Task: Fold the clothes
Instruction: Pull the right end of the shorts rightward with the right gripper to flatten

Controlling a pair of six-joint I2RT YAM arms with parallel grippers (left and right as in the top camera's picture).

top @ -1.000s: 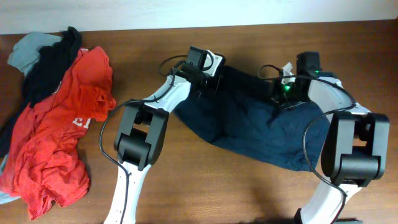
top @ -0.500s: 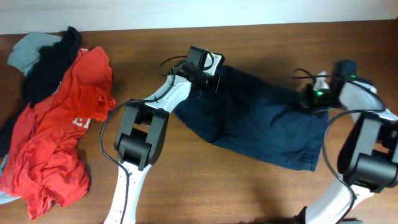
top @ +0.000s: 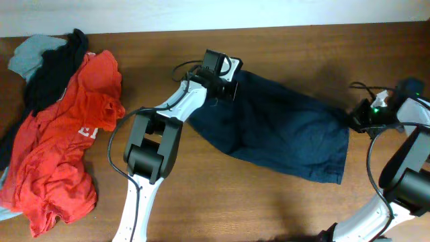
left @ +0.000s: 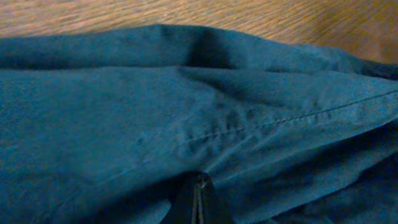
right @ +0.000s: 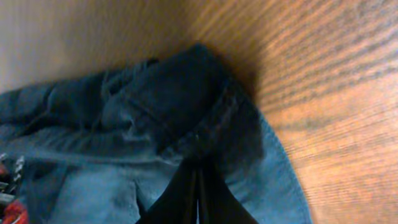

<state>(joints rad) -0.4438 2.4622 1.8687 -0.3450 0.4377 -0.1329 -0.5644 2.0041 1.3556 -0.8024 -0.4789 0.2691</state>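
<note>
1. Overhead, the navy garment [top: 282,131] lies spread across the middle of the table [top: 282,208]. It runs slantwise from the upper left down to the right.
2. The left hand [left: 199,186] is at the garment's upper-left corner. Its fingers are pressed together into a thin wedge, pinching a fold of the navy fabric.
3. In the left wrist view, a stitched seam crosses the cloth just above that pinch, with small puckers around it. A strip of bare wood shows along the top edge.
4. The right hand [right: 198,177] is out at the garment's right edge, near the right side of the table. Its fingers are also closed tight, clamped on the cloth near a corner.
5. In the right wrist view, that corner rises ahead of the fingertips with a hem line running across it, and wood grain fills the right side.
6. Between the two grips the fabric looks fairly flat, with soft wrinkles through the middle.
7. Well apart on the far left sits a heap of a red shirt [top: 67,134] with white lettering, a black garment [top: 57,67] and a grey garment [top: 33,54].
</note>
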